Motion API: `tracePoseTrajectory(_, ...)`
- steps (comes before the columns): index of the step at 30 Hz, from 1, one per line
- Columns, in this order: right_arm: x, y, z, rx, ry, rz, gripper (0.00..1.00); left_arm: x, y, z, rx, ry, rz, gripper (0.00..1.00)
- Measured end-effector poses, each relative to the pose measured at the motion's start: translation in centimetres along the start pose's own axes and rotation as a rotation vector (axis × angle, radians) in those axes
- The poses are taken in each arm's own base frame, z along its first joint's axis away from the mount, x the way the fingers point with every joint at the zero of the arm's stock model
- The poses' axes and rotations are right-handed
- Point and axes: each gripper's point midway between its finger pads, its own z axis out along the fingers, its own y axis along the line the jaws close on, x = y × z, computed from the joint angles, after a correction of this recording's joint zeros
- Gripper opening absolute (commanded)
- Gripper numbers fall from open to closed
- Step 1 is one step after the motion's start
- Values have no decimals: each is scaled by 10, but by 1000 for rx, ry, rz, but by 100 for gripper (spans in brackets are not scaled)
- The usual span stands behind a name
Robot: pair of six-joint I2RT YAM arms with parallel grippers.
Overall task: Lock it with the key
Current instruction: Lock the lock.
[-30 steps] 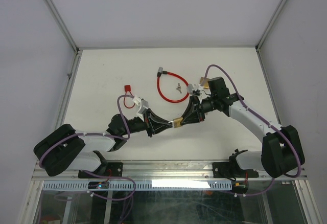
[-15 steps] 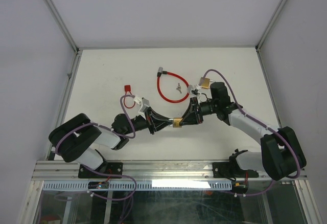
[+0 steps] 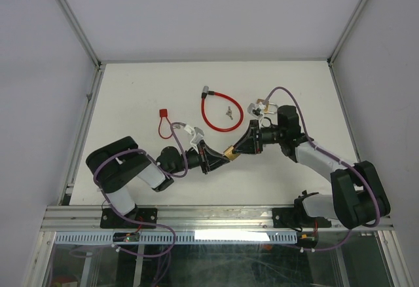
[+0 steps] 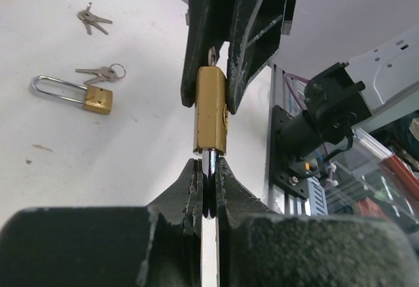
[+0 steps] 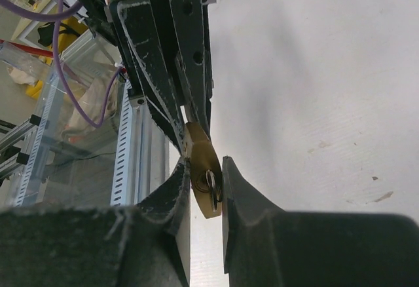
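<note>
A brass padlock [image 3: 229, 153] hangs just above the table between both grippers. In the left wrist view my left gripper [image 4: 208, 166] is shut on the chrome shackle [image 4: 209, 185] below the brass body [image 4: 211, 113]. From the opposite end the right gripper [image 4: 211, 97] clamps that body. In the right wrist view my right gripper [image 5: 204, 164] is shut round the padlock [image 5: 200, 153]. A silver key [image 5: 211, 183] sits in its keyhole between the fingers. The left gripper [image 5: 190, 124] reaches in from the left.
A red cable lock [image 3: 221, 113] lies behind the grippers, with a small key [image 3: 228, 111] inside its loop and a red tag [image 3: 163, 112] to the left. A second padlock [image 4: 78, 95] and loose keys [image 4: 98, 72] rest on the table. The metal rail [image 3: 216, 216] runs along the near edge.
Both grippers, still joined on the padlock, have shifted slightly down. The left arm has folded in, its rear links swinging right; the right wrist has moved right.
</note>
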Motion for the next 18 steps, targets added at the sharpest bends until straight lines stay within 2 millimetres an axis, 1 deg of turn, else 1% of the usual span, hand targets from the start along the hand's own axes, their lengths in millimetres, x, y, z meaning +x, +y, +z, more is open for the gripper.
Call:
tracePoseTrajectory(3, -1, 1, 1, -18, 0, -11, 0, 4, -6, 1, 14, 12, -16, 0)
tracePoseTrajectory(5, -3, 4, 1, -34, 5, -10, 0, 3, -10, 1, 24, 11, -19, 0)
tracePoseTrajectory(7, -8, 8, 1, -50, 10, -8, 0, -3, -14, -1, 27, -4, -15, 0)
tracePoseTrajectory(10, -18, 18, 6, -87, 25, -11, 0, -14, -24, -9, 36, -39, -1, 0)
tracePoseTrajectory(12, -20, 22, 8, -102, 34, -27, 0, -17, -27, -13, 39, -48, 3, 0)
tracePoseTrajectory(14, -21, 22, 11, -106, 43, -75, 0, -18, -25, -16, 34, -48, 7, 0)
tracePoseTrajectory(16, -20, 20, 11, -100, 50, -98, 0, -18, -23, -17, 35, -44, 13, 2)
tracePoseTrajectory(17, -19, 20, 11, -98, 52, -104, 0, -17, -23, -18, 36, -41, 14, 7)
tracePoseTrajectory(18, -18, 20, 10, -97, 54, -106, 0, -17, -22, -18, 36, -38, 15, 14)
